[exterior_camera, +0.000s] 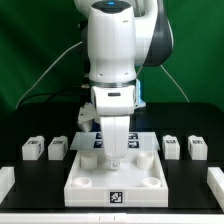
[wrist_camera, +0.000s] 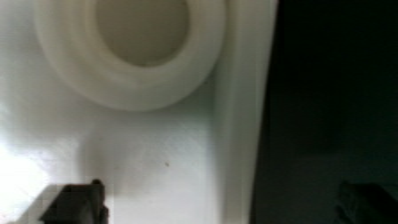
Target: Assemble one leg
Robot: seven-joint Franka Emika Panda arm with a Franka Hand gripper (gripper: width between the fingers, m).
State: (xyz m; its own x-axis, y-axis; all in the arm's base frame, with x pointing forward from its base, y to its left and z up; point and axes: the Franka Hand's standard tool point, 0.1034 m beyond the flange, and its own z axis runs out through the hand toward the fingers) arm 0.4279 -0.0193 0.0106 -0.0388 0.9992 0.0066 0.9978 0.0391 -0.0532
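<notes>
A large white square panel lies flat on a black table, nearest the camera. It has a black-and-white tag on its front edge and round holes at its front corners. The gripper points straight down over the panel's far half, near the middle.

In the wrist view the gripper has its two dark fingertips spread wide. Between them are only the bare panel, one rimmed round hole and the dark table beside the panel's edge. Whether the tips touch the panel cannot be told.

Further back, four small tagged legs sit on the table, apart from the panel and the gripper. The first leg and second leg are on the exterior view's left. The third leg and fourth leg are on its right. Just behind the panel lies the marker board. The white arm rises before a green curtain.
</notes>
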